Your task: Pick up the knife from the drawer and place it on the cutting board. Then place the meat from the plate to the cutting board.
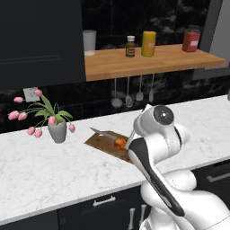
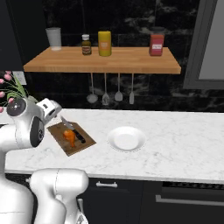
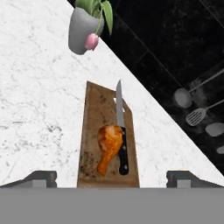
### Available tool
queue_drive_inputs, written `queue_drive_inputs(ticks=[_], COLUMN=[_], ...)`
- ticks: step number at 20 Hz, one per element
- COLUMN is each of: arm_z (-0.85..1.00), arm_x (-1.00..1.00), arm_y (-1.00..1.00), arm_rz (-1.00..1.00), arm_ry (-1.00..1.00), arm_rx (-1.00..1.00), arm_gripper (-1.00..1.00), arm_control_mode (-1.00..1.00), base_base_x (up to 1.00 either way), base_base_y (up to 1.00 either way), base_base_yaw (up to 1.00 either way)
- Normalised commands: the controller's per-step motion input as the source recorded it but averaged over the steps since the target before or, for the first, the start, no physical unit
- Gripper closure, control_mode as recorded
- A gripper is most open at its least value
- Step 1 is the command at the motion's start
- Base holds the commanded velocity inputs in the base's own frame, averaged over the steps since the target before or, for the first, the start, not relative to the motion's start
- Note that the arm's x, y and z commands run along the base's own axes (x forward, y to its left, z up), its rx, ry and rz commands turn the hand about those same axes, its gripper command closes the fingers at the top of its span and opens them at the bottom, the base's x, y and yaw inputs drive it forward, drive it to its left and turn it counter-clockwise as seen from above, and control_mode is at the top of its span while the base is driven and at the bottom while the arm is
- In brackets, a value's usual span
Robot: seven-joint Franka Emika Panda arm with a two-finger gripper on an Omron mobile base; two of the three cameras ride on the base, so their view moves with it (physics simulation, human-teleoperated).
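Arm [image 1: 157, 148]: glossy white rounded shells with dark grey round joint caps and a black strip down one link. Base [image 2: 57, 186]: bulbous, white. Gripper [image 3: 112, 177]: two small dark grey, blocky finger tips.

Scuffed brown wooden cutting board [image 3: 89, 131], shiny metal-bladed knife [image 3: 121, 131], white marble counter [image 3: 39, 109].

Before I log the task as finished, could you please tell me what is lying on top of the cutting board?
On the cutting board lie the knife and the meat, side by side. The board surface beneath each is covered, so nothing can be told there.
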Motion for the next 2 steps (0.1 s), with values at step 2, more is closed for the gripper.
queue_drive_inputs(ticks=[2], arm_z=[0.65], arm_x=[-0.19], arm_y=[0.22], arm_rz=[0.0], arm_ry=[-0.02], arm_rx=[0.0], arm_gripper=[-1.0], arm_control_mode=[-1.0], base_base_x=[0.0], base_base_y=[0.0], base_base_yaw=[0.0])
